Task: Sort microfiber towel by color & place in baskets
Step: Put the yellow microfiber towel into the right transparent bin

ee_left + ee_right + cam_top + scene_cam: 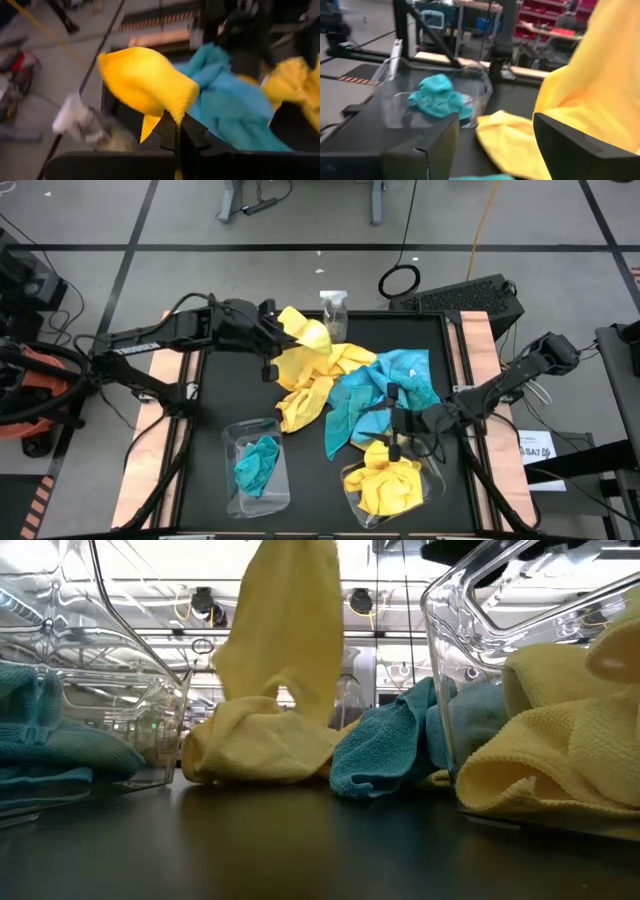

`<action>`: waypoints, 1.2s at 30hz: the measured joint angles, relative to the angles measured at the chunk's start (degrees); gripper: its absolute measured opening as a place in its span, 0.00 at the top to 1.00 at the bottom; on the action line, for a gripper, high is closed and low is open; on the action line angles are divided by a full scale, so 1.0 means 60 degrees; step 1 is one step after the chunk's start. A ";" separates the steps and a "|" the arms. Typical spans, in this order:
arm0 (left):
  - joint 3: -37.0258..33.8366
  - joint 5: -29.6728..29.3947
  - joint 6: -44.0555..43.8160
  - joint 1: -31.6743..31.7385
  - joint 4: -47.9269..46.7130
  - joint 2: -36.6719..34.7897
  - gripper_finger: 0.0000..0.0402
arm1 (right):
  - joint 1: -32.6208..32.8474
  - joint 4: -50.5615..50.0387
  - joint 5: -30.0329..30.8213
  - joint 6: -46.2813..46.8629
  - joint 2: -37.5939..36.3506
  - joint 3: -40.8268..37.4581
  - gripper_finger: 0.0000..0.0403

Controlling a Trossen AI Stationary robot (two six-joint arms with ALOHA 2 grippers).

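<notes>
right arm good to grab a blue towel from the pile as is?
Probably yes: the right end effector is open beside the blue towels, nothing between them. The left end effector is off holding a yellow towel.

We find almost nothing that can be read in these pictures. In the high view, at the right edge of the frame beside the table, a small white label point(537, 447) carries dark print, but we cannot make out its characters. The towels, the tubs, the arms and the table show no lettering, brand or number that we can read in any view, and the room behind in the low view and wrist views gives us no legible signs
</notes>
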 joint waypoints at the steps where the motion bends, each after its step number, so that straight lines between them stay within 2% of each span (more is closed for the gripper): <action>1: 0.0124 0.0002 0.0089 -0.0089 0.0115 0.0003 1.00 | -0.0123 0.0254 0.0010 -0.0137 0.0133 0.0000 0.36; 10: 0.0527 0.0116 0.0662 -0.0708 0.1352 0.0007 1.00 | -0.1266 0.3006 -0.0041 -0.0730 0.1473 0.0000 0.22; 17: 0.0523 0.0655 0.0849 -0.1112 0.2168 0.0271 1.00 | -0.1910 0.4977 -0.0212 -0.1318 0.2245 0.0000 0.20; 26: 0.0523 0.1689 0.0980 -0.1517 0.3627 0.0777 1.00 | -0.2716 0.6246 -0.1185 -0.1035 0.3005 0.0015 0.20; 36: 0.0523 0.1954 0.1396 -0.1625 0.4066 0.1366 1.00 | -0.2922 0.5730 -0.3199 -0.0982 0.3780 0.1444 0.20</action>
